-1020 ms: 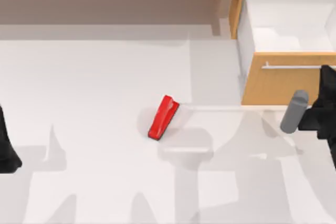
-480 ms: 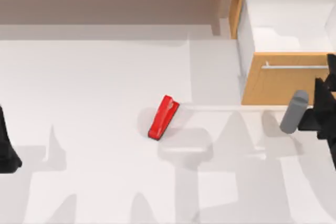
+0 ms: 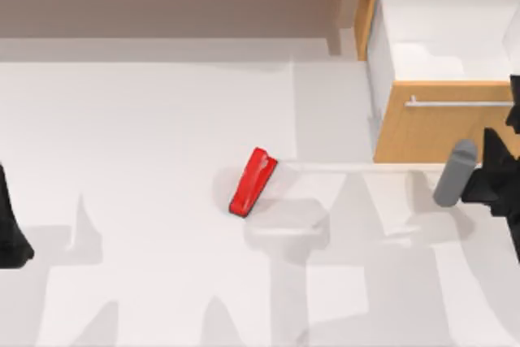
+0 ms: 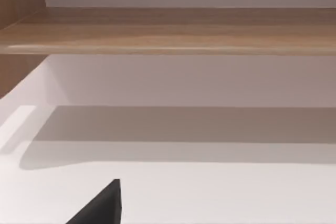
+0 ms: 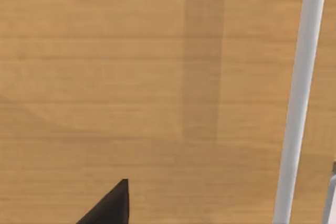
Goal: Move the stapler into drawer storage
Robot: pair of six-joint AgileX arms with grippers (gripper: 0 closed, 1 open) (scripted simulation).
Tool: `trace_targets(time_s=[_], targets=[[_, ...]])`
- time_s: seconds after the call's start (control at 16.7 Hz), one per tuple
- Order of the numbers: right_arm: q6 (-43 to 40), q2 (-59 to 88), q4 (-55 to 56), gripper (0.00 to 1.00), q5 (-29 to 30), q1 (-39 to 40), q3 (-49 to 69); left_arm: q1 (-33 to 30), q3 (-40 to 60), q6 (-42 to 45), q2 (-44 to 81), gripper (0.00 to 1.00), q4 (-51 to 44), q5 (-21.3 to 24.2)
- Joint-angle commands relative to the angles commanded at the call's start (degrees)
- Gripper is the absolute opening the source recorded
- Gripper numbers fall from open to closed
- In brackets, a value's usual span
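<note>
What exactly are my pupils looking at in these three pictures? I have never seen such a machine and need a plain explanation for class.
This is a simulated robot with two arms at a white table. One picture looks down from above; the other two come from cameras on each arm's wrist. A red stapler lies alone mid-table, held by nothing. At the right stands a pulled-open wooden drawer with a silver handle. The right end effector sits by the drawer front, its camera facing that wood. The left end effector waits at the left edge, facing a long brown shelf.
</note>
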Motion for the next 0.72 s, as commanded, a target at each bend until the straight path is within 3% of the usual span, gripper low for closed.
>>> trace_targets(time_s=[0.72], targets=[[0.43, 2.37, 2.23, 1.0, 1.44, 2.09, -3.86, 0.0, 0.0, 0.0, 0.0, 1.0, 0.0, 0.0]])
